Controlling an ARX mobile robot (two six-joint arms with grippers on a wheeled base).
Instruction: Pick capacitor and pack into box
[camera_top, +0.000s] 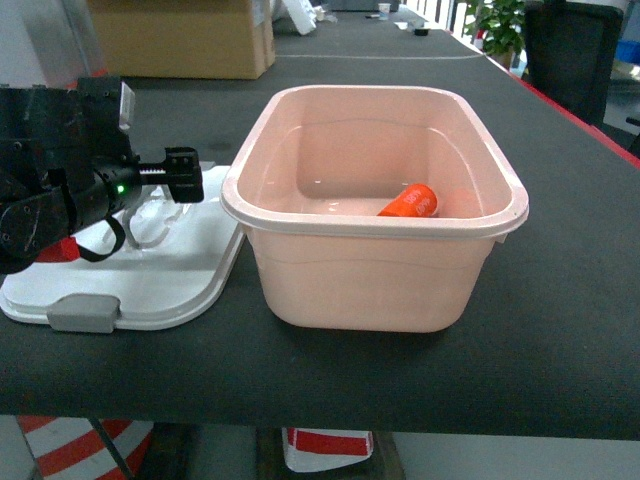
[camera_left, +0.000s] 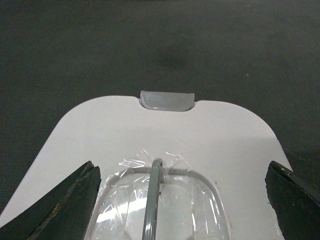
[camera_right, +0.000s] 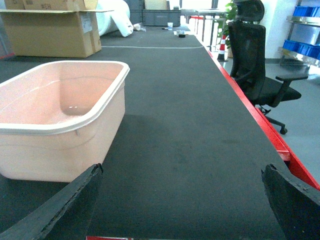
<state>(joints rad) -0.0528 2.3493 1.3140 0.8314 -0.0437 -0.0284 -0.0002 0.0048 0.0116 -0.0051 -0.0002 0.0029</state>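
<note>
The capacitor (camera_top: 410, 203), a small orange-red cylinder, lies on the floor of the box (camera_top: 375, 300), a pale pink tub standing open mid-table. The tub's white lid (camera_top: 150, 275) lies flat on the mat to its left, with a grey latch (camera_top: 85, 312) at its near end. My left arm (camera_top: 60, 200) hangs over that lid. In the left wrist view my left gripper (camera_left: 181, 167) is open, its fingers wide apart on either side of the lid's grey handle (camera_left: 152, 200) wrapped in clear film. My right gripper (camera_right: 182, 167) is open over bare mat, right of the box (camera_right: 60, 145).
A brown cardboard carton (camera_top: 180, 40) stands at the table's far left. The table's red right edge (camera_right: 260, 120) runs beside a black office chair (camera_right: 255, 55). Blue bins (camera_right: 305, 10) sit on a shelf beyond. Dark mat (camera_right: 175, 100) stretches away to the tub's right.
</note>
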